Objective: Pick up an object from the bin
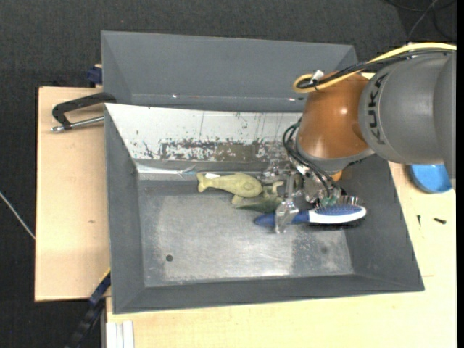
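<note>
My gripper [284,212] hangs low over the right part of the bin floor, its metal fingers pointing down at the blue handle of a brush lying flat under them. Just right of the fingers lies the brush's blue-and-white head [338,213] with dark bristles. To the left, a tan toy fish [232,185] lies along the back of the floor, its tail pointing left. A small green piece [267,204] sits between the fish and the fingers. The brush's handle shows between the fingers.
The orange-covered wrist and grey arm come in from the right over the bin's back right corner. The left and front parts of the floor are bare metal, with one small dark spot near the front left.
</note>
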You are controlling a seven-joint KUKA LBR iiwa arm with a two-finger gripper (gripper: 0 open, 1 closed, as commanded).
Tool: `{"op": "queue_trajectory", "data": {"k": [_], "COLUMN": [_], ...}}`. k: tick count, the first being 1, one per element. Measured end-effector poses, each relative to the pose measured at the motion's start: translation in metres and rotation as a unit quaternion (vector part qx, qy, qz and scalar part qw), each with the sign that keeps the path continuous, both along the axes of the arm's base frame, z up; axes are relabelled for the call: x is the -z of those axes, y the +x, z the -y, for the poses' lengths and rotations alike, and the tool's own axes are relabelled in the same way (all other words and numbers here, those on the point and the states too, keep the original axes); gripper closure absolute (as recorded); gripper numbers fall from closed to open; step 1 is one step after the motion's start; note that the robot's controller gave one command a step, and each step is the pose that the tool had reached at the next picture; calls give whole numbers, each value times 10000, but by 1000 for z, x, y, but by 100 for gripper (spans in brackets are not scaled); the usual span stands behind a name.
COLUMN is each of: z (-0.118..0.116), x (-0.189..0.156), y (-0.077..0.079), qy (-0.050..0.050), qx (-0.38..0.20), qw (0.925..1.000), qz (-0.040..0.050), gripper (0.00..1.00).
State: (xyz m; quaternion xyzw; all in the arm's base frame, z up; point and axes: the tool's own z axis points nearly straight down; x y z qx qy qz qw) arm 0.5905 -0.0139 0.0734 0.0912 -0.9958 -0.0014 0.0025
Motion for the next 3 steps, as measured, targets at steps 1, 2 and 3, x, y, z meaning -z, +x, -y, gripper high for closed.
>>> {"op": "queue_trajectory", "data": {"k": [1,2,3], "z": [18,18,26], "x": [-92,-87,1], "y": [15,12,2], "qy": [-12,-6,-5], "qx": [44,43,-1269], "qw": [9999,10000,9919], "qz": [111,59,61], "gripper": [100,0,0]}}
